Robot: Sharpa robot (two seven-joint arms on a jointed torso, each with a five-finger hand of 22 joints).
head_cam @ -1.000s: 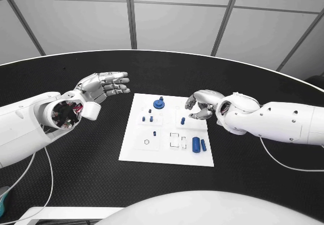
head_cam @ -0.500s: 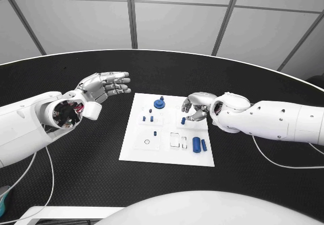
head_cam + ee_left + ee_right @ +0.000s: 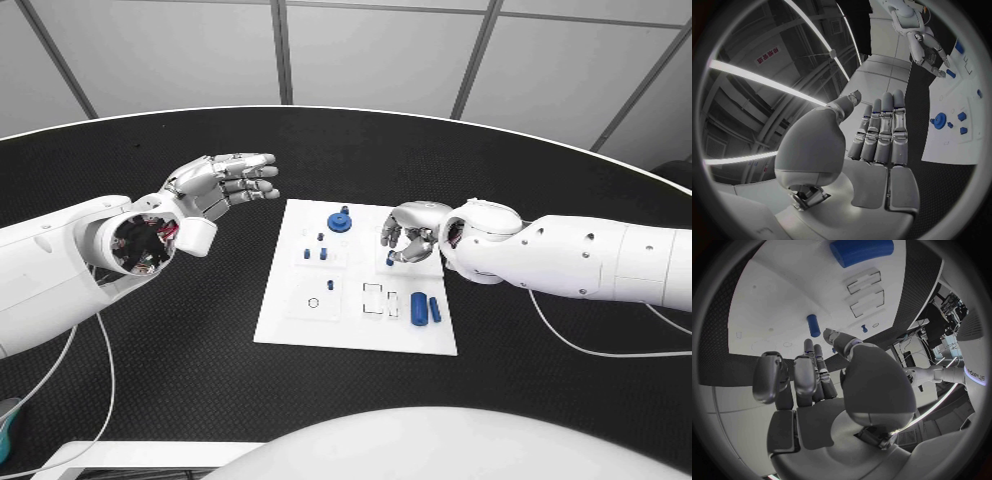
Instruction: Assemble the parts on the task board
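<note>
The white task board (image 3: 346,325) lies mid-table. On it are a blue round knob (image 3: 340,222), a few small blue pegs (image 3: 323,254) and a thick blue cylinder (image 3: 418,307) beside a thinner one. My right hand (image 3: 408,232) hovers over the board's far right part, fingers curled downward and apart, holding nothing. In the right wrist view a short blue peg (image 3: 813,325) lies on the board (image 3: 773,295) just beyond the fingertips, with the thick cylinder (image 3: 862,251) farther off. My left hand (image 3: 224,185) is raised left of the board, fingers straight, empty.
The board has rectangular slots (image 3: 374,297) and a round hole (image 3: 313,302) near its front. In the left wrist view my left hand (image 3: 879,135) has the knob (image 3: 940,120) and the board (image 3: 954,145) beside it. Black tabletop surrounds the board.
My right hand has moved left, farther over the board and closer above the small blue peg. The left hand has stayed still.
</note>
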